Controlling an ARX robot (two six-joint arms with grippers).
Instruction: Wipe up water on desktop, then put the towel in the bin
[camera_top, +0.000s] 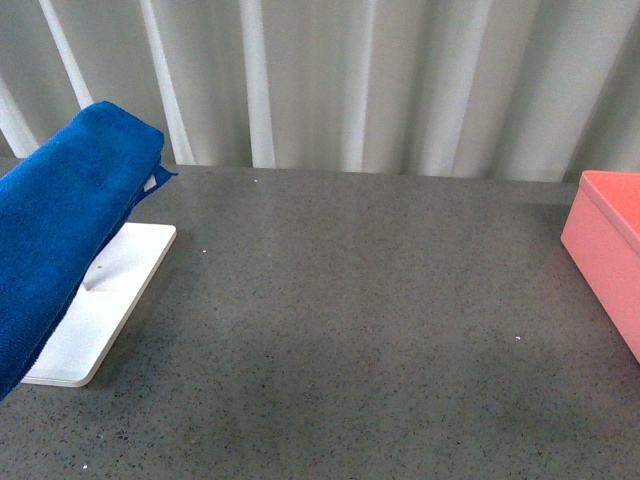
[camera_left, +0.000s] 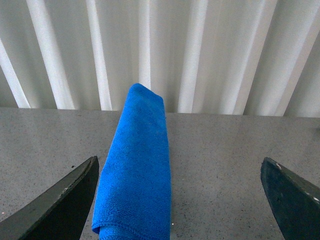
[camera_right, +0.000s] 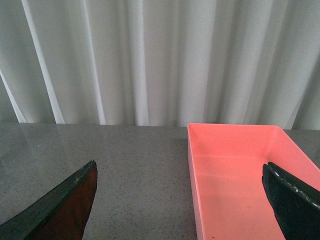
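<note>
Two claws, both spread wide and empty. Left gripper (camera_left: 179, 162) faces the towel (camera_top: 70, 220), propped over the white tray (camera_top: 110, 300) at the desktop's (camera_top: 350, 300) left. Right gripper (camera_right: 179, 165) faces the bin (camera_top: 605, 250), far right. Pickup step, I'd say: next, left must close on the towel. No puddle plainly visible.

You have the folded blue towel (camera_top: 70, 220) at far left, slanting up from the lower left edge and hiding part of a flat white tray (camera_top: 105, 315). The tray lies on the dark speckled desk (camera_top: 350, 330). The salmon-pink bin (camera_top: 605, 250) is cut off at the right edge, well apart from the towel. A white pleated curtain (camera_top: 350, 80) hangs behind.
</note>
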